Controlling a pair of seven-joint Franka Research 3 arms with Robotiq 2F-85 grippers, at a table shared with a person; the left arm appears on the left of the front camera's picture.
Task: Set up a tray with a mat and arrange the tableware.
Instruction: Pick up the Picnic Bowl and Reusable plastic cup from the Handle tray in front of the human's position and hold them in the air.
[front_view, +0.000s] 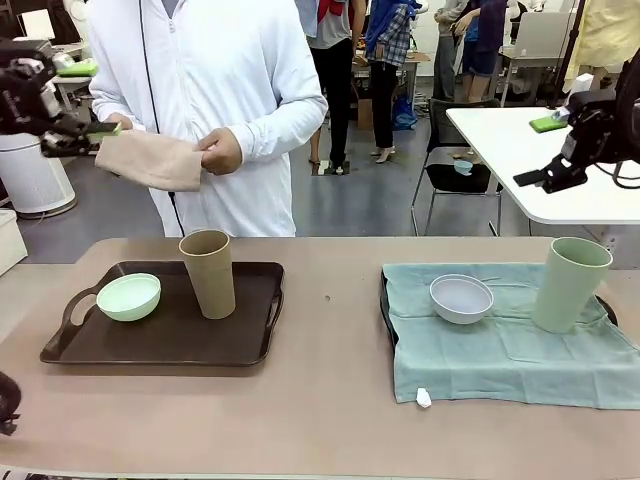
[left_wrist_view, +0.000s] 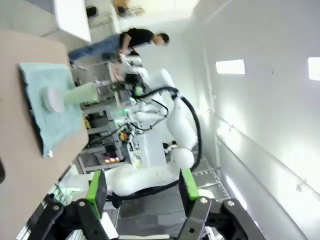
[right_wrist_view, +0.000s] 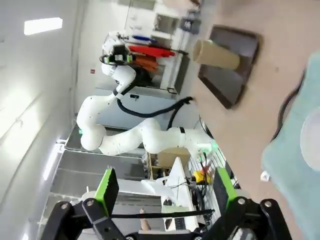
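A person holds a tan mat just beside the partly open, empty left fingers, apparently for the bare tray well below them carrying the mint bowl and tan cup, while the wide-open, empty right fingers hang high above the grey bowl and green cup on their teal mat.

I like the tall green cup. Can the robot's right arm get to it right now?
Probably yes. The right end effector hangs open, raised on the same side as the pale green cup, which stands upright on the teal mat with nothing over it; the whitish grey bowl sits apart.
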